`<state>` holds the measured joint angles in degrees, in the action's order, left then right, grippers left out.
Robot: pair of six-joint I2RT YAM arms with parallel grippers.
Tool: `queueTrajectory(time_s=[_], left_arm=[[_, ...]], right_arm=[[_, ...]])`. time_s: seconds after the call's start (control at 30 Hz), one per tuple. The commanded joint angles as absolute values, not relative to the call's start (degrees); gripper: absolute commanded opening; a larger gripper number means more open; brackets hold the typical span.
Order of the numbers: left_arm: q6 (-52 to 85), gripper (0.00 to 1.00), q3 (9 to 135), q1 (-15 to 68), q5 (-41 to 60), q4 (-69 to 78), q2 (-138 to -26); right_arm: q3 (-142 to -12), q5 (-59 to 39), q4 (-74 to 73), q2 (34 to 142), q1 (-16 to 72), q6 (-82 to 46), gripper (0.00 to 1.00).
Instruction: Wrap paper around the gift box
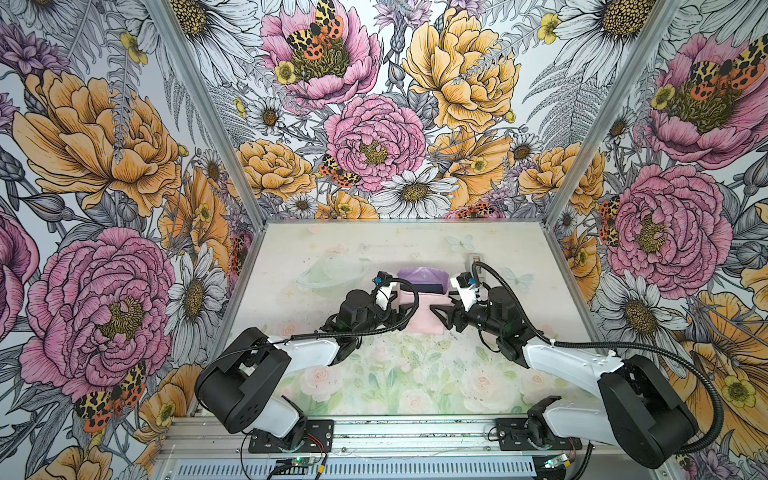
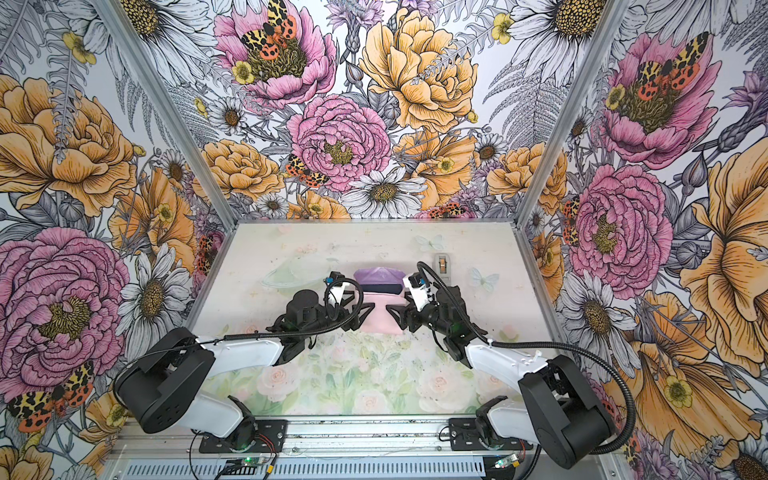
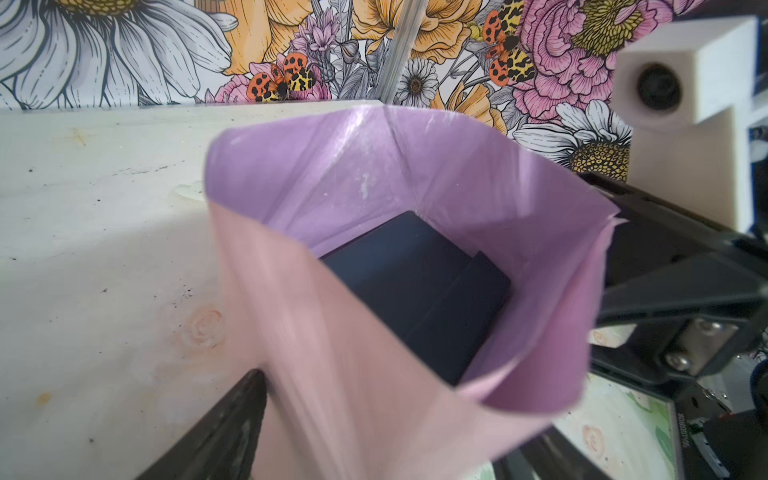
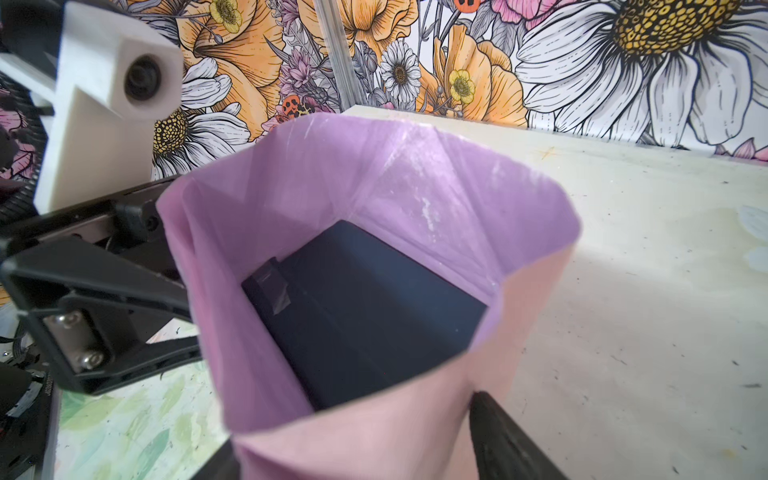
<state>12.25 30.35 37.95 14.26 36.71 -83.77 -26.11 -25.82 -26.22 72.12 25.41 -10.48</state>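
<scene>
My left gripper (image 1: 405, 307) and right gripper (image 1: 438, 309), jaws spread wide, flank the creased lilac-and-pink paper (image 3: 374, 174), cupped mid-table around the flat navy gift box (image 3: 415, 286). The box's sides are hidden.

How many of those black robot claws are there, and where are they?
2. The left gripper sits at the left side of the raised paper, the right gripper at its right side, facing each other across the gift box. No others show.
</scene>
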Motion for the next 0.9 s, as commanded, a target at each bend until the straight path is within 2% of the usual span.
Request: queueTrajectory(time_s=[0.0,0.43,0.87], left_arm=[[13.1,0.82,30.3,37.5,14.5,38.1,-81.7],[17.3,0.79,30.5,37.0,14.9,46.3,-88.6],[18.2,0.8,30.5,36.7,13.0,45.6,-88.2]], right_arm=[[-26.6,-26.3,-28.9,69.8,25.0,-13.1,0.74],[-27.5,-24.4,-33.7,76.1,24.9,-16.3,0.73],[-27.3,-21.4,-34.2,77.7,24.9,-18.3,0.73]])
